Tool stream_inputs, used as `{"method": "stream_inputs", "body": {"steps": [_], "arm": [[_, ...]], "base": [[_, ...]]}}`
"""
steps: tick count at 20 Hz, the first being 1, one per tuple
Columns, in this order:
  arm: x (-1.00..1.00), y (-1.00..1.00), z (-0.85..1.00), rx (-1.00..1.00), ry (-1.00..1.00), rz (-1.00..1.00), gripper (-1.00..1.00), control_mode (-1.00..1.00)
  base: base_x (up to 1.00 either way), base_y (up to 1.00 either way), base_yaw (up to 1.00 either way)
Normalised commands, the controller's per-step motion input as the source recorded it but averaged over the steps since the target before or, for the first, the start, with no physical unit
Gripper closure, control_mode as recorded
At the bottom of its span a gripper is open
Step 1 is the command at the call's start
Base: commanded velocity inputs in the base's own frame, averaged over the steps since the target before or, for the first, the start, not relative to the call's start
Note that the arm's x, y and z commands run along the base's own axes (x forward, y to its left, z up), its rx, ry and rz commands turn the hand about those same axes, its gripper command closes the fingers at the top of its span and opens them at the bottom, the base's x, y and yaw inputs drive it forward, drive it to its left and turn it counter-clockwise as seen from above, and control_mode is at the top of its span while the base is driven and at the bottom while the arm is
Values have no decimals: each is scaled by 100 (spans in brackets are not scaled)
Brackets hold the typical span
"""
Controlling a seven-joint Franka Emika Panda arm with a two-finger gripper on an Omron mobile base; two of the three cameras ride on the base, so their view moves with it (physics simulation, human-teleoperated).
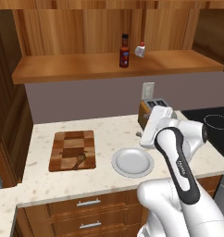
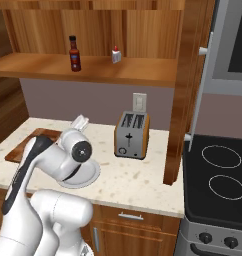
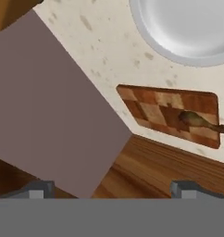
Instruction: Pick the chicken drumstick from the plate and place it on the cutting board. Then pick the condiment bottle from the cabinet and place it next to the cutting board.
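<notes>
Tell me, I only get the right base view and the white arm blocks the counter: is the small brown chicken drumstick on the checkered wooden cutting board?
Observer: Yes. In the left base view the chicken drumstick lies on the cutting board, near its front right corner.
Operator: And the round white plate?
Observer: The plate holds nothing.
Operator: Is the claw gripping anything?
Observer: No, the gripper is open and empty in the hand view.
</notes>
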Motion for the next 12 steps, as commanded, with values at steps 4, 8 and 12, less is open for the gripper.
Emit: {"method": "stream_inputs", "body": {"steps": [4, 8, 12], "arm": [[0, -20, 10, 19, 4, -9, -100, -100], [0, -24, 13, 20, 4, -8, -100, -100], [0, -6, 19, 17, 1, -5, -100, -100]], "base": [[0, 0, 0], [0, 0, 0], [0, 0, 0]]}}
